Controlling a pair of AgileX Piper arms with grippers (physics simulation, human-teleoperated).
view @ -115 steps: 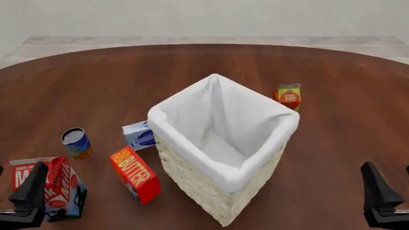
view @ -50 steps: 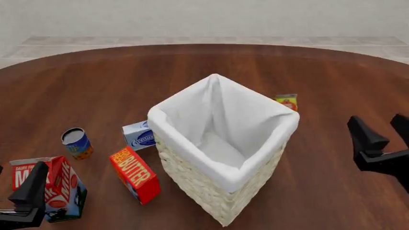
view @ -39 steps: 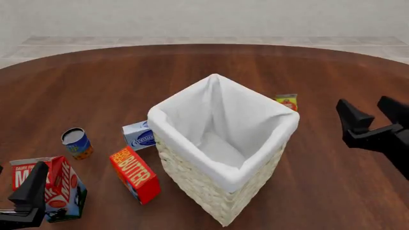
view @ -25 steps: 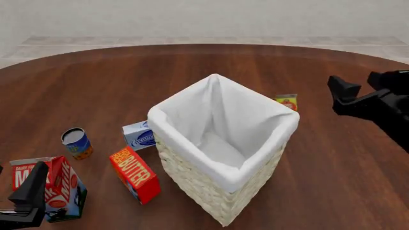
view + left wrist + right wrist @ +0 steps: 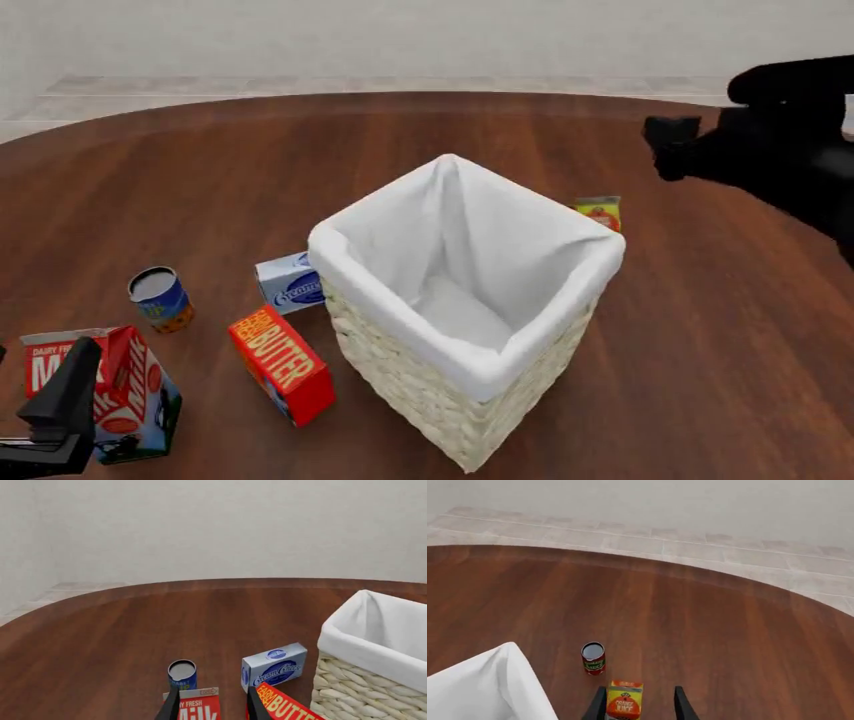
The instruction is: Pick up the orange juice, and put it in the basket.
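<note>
The big round brown table (image 5: pixel 200 190) looks like smooth wood with a soft shine. The tall cream basket (image 5: pixel 454 400) is rough woven wicker, and the white liner (image 5: pixel 467 240) folded over its rim looks like soft matt cloth. The small orange juice carton (image 5: pixel 624 704), the red butter box (image 5: pixel 283 365), the red-and-white milk carton (image 5: pixel 114 385) and the little blue-and-white box (image 5: pixel 291 282) look like smooth printed paper. The blue can (image 5: pixel 158 298) and the small red-and-green can (image 5: pixel 592 658) look like metal with grey tops. The black right gripper (image 5: pixel 687 140) looks matt.
</note>
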